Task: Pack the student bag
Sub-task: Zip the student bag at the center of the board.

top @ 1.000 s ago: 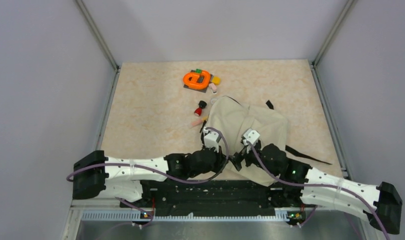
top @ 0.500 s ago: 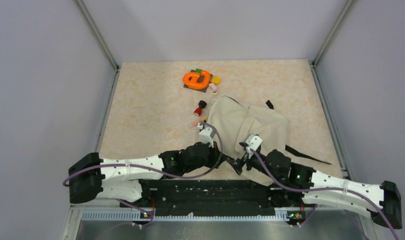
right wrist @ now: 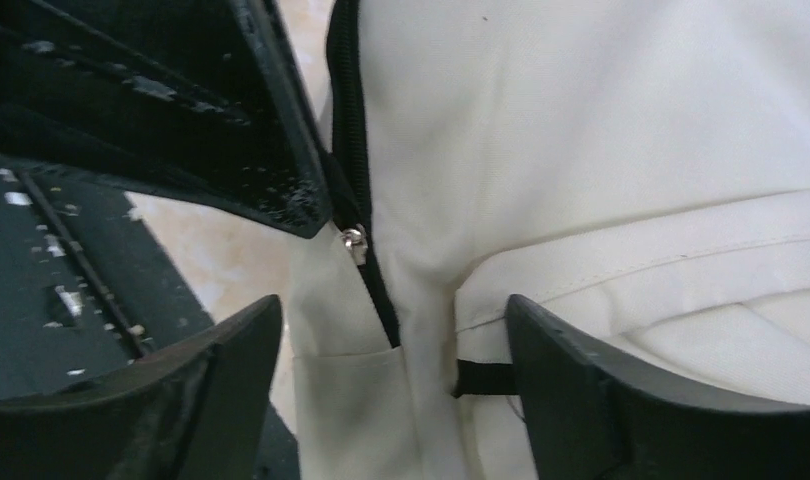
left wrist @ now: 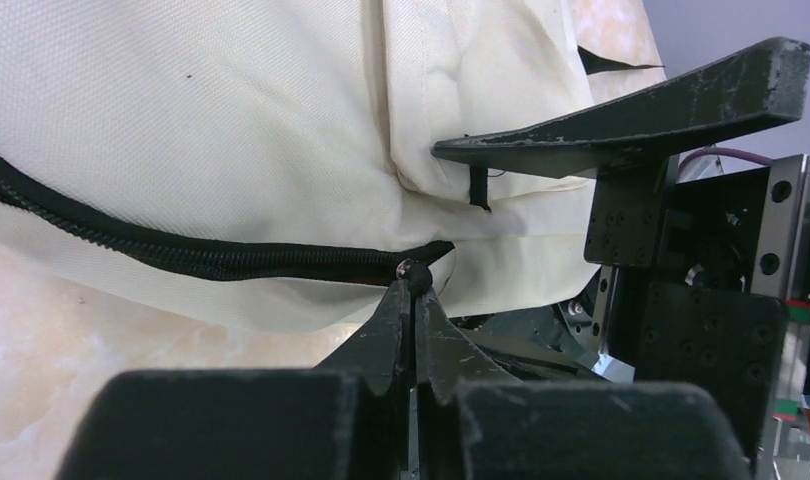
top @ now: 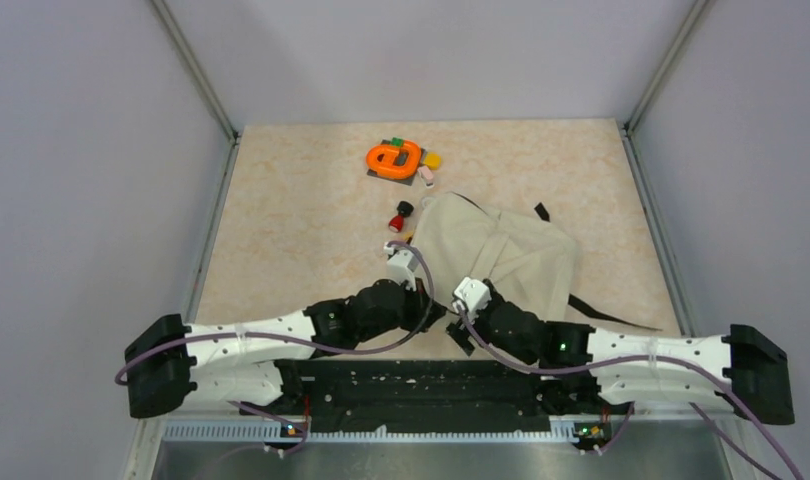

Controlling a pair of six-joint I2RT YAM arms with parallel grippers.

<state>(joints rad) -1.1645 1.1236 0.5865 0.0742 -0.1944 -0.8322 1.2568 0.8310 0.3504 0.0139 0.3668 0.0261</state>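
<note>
The left arm point(top: 251, 335) reaches low across the near edge of the marbled beige counter point(top: 301, 220) toward the middle. Its end effector point(left wrist: 414, 285) is pressed together, the tips right at the end of the black zipper point(left wrist: 181, 255) where a small round bead point(left wrist: 414, 268) shows. Whether anything thin is caught between them cannot be told. Toward the far edge lies an orange ring-shaped plastic item point(top: 393, 158) on a dark square card, with a yellow piece point(top: 433, 159) and a small pink piece point(top: 427, 176) just beside it. Nearer sits a small red and black item point(top: 399, 217), close to the bag's far left corner. The student bag point(top: 521, 255), cream fabric, lies flat and crumpled right of centre, its near left corner between the two end effectors. The right end effector point(right wrist: 393, 320) is spread wide and straddles that corner: fabric and the zipper run fill the gap, a small metal ring point(right wrist: 354, 240) sits on the zipper, and one of its fingers point(left wrist: 631, 95) rests on the cloth above a short black tab. A black strap point(top: 621, 312) trails from the bag's right side over the counter, beside the right arm point(top: 661, 350)
</note>
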